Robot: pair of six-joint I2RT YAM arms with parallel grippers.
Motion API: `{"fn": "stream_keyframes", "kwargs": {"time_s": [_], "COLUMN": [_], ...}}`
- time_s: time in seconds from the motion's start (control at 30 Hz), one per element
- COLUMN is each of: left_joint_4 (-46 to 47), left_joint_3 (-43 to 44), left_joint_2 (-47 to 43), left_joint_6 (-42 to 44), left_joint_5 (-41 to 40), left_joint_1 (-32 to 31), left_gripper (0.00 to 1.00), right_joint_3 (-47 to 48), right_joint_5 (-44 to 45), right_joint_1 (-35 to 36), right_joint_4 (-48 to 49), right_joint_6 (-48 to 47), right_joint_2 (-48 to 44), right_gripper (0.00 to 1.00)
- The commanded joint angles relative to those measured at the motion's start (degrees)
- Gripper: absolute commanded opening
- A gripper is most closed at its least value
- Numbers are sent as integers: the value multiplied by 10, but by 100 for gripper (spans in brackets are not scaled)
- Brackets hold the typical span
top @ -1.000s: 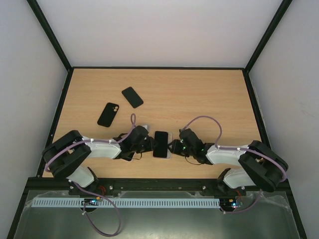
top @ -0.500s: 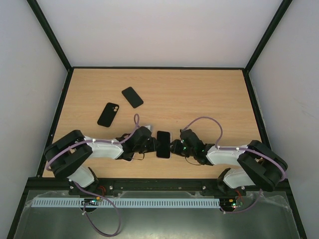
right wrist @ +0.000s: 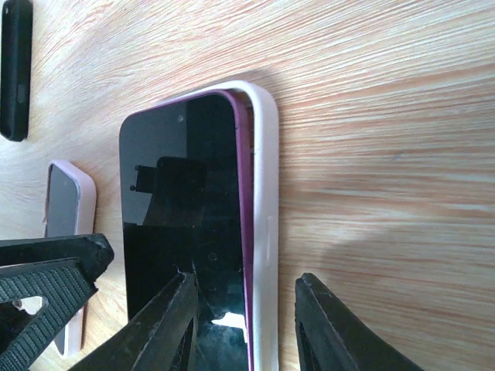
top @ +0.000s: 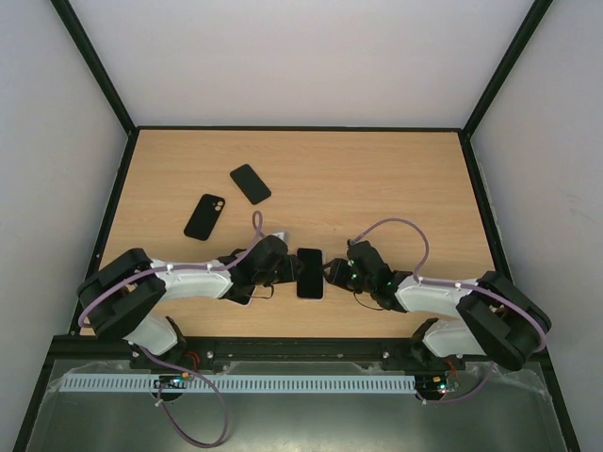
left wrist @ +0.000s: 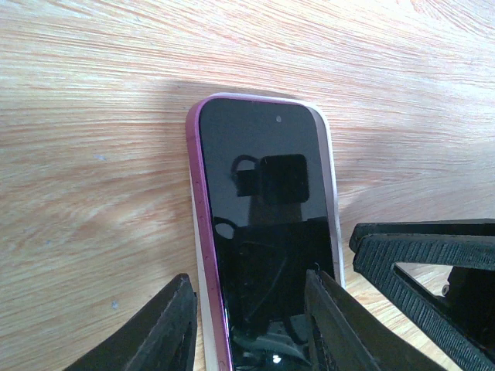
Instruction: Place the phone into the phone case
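Note:
The phone (top: 310, 273), with a black screen and purple edge, lies screen up near the table's front middle, only partly inside the white phone case (right wrist: 267, 216). In the right wrist view the purple edge shows just above the case's rim on that side. My left gripper (left wrist: 249, 274) is open over the phone's (left wrist: 263, 201) left edge, with one finger beside the case and the other above the screen. My right gripper (right wrist: 247, 276) is open astride the opposite edge, one finger over the screen and one over bare wood. In the top view the left gripper (top: 290, 271) and right gripper (top: 332, 273) flank the phone.
A black case with a camera cutout (top: 204, 217) and a black slab (top: 251, 184) lie at the far left. A second white-rimmed device (right wrist: 68, 232) lies under the left arm. The table's black frame (top: 283, 128) bounds the wood.
Both grippers' jaws have spread wider around the phone's edges. The phone has shifted slightly right and now lies straighter. The right arm drew back a little to the right.

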Motion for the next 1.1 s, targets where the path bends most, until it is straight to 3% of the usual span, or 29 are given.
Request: {"fn": "stream_keyframes", "kwargs": {"time_s": [0.0, 0.37, 0.6, 0.9, 1.07], "left_joint_4": [-4, 21, 49, 50, 32], "left_joint_3": [15, 42, 50, 56, 62], "left_joint_2": [5, 55, 73, 69, 65], "left_joint_6": [11, 29, 52, 72, 72], "left_joint_5": [-13, 5, 44, 55, 56], "left_joint_1": [6, 11, 9, 2, 0], "left_gripper": [39, 24, 12, 11, 17], "right_joint_3": [4, 19, 26, 43, 51], "right_joint_5": [-13, -18, -56, -122, -83], "right_joint_1": [-15, -27, -28, -27, -28], "right_joint_4": [18, 88, 141, 152, 109], "right_joint_6": [1, -23, -55, -107, -103], "right_joint_2": [19, 91, 124, 134, 133], "right_gripper": [34, 24, 24, 26, 26]}}
